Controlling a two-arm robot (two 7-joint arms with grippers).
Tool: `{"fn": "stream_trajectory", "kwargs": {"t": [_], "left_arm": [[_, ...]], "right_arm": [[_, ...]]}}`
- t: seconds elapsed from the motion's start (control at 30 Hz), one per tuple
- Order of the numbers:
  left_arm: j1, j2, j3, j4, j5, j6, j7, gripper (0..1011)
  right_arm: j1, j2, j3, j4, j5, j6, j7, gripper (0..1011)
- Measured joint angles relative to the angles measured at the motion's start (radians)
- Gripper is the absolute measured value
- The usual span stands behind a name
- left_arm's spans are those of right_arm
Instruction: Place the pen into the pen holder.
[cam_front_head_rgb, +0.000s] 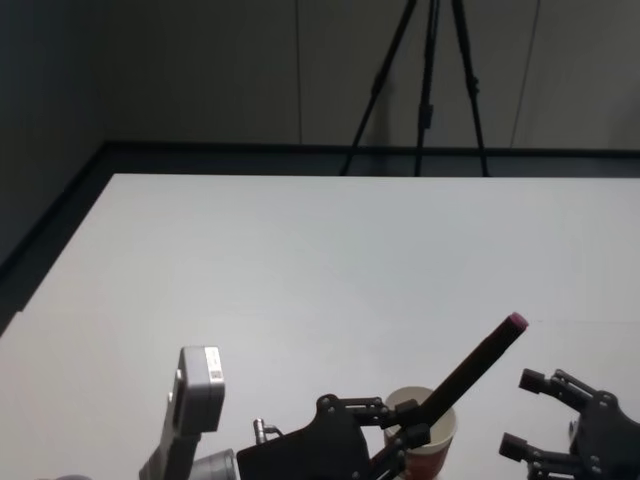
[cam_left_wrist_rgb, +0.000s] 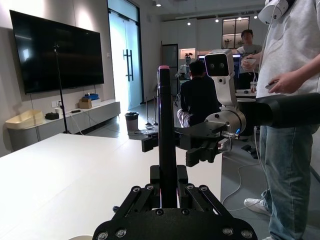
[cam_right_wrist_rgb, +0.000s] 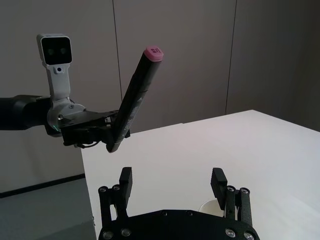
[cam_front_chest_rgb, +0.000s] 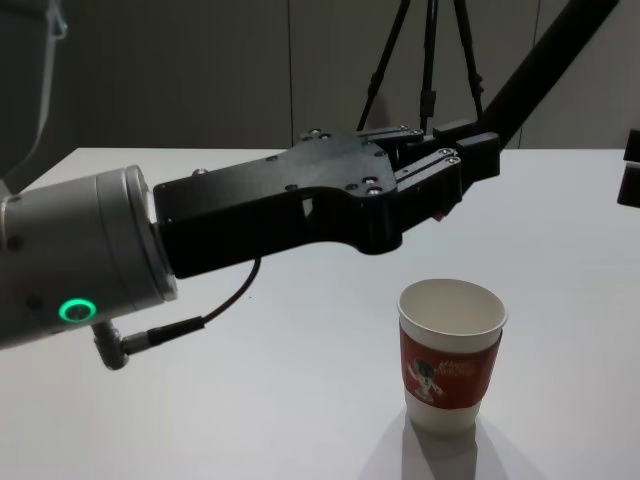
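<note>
One dark pink-tipped pen (cam_front_head_rgb: 475, 365), clamped in your left gripper (cam_front_chest_rgb: 465, 152), tilts over the red-sleeved white paper cup (cam_front_chest_rgb: 452, 362) for lowering; right gripper (cam_right_wrist_rgb: 172, 176) idles spread, near right.

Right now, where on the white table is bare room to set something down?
The far half of the white table, up to the edge by the black tripod, and its left side are bare. The near edge is crowded: the white paper cup with a red sleeve, the left gripper holding the dark, pink-capped pen tilted above it, and the open right gripper beside.
</note>
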Motion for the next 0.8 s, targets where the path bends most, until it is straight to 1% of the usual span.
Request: {"fn": "stream_trajectory", "kwargs": {"t": [0.47, 0.8], "left_arm": [[0.000, 0.000, 0.000, 0.000, 0.000, 0.000, 0.000, 184], [0.000, 0.000, 0.000, 0.000, 0.000, 0.000, 0.000, 183]], "right_arm": [[0.022, -0.002, -0.032, 0.017, 0.070, 0.001, 0.058, 1001], [0.037, -0.009, -0.053, 0.018, 0.103, 0.012, 0.070, 1001]]}}
